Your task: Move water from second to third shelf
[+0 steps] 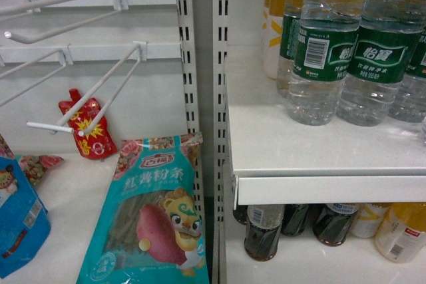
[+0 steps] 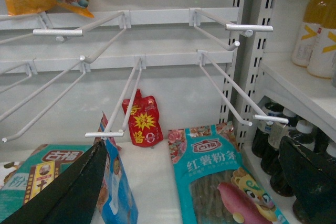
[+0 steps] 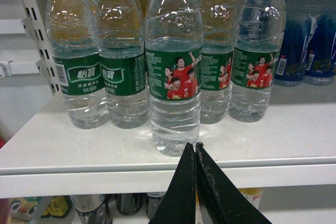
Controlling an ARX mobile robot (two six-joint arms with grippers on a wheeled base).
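Note:
Several water bottles (image 3: 173,72) with dark green labels stand on a white shelf (image 3: 294,129); the nearest one is at the front, centre. My right gripper (image 3: 195,145) is shut with nothing in it, its tips just in front of that bottle's base at the shelf edge. The head view shows the water bottles (image 1: 326,51) at upper right on the shelf (image 1: 299,144), with neither gripper in sight. My left gripper (image 2: 193,145) is open and empty, over the left bay, far from the water.
Dark cola bottles (image 1: 263,231) and yellow drinks (image 1: 399,231) fill the shelf below. Left of the slotted upright (image 1: 200,64) are wire hooks (image 1: 100,98), a teal noodle packet (image 1: 153,217), a red sauce pouch (image 1: 86,128) and a blue packet (image 1: 20,224).

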